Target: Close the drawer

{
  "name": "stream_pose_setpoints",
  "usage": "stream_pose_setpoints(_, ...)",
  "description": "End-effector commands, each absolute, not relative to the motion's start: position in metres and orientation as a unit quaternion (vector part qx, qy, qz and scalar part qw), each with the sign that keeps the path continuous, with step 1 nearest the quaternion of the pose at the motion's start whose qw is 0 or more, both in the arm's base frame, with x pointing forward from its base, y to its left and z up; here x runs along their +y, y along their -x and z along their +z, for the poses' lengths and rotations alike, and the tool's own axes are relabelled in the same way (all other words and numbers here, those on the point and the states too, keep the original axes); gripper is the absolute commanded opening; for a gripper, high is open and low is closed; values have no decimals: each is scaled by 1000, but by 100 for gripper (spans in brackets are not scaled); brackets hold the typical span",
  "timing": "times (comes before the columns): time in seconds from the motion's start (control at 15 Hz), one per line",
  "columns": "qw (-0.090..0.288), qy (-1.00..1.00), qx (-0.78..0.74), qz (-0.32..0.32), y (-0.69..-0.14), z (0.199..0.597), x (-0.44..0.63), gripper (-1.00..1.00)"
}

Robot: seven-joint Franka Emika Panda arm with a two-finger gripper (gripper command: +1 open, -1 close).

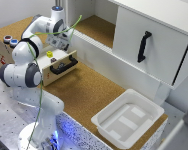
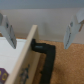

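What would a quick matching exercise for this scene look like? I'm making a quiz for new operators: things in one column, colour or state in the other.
Things:
1. drawer handle
2. white plastic tub
3. gripper
4. cabinet panel

Colour or state:
A. white front with an upright black handle
B. jaws open, spread either side of the handle
C. black horizontal bar on pale wood
D. empty, sitting on the cork surface

Pairs: 1-C, 2-D, 3-B, 4-A
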State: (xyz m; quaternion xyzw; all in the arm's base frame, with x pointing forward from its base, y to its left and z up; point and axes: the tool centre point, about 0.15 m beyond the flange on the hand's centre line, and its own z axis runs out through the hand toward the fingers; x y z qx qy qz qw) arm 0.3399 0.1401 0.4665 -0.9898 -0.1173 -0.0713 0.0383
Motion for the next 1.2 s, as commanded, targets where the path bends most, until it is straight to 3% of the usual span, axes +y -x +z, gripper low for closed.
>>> stream_pose_setpoints(0.0,79,984,-141,-78,-337,415,62,100)
stream_pose_setpoints(0.13,71,985,-142,-63,-343,387,52,100)
stream_pose_setpoints(0.2,70,986,-139,-57,-346,377,52,-100)
stream_pose_setpoints(0.8,73,989,-112,-54,-361,311,89,-100)
stream_pose_setpoints(1.13,53,991,-109,-58,-366,295,139,-100)
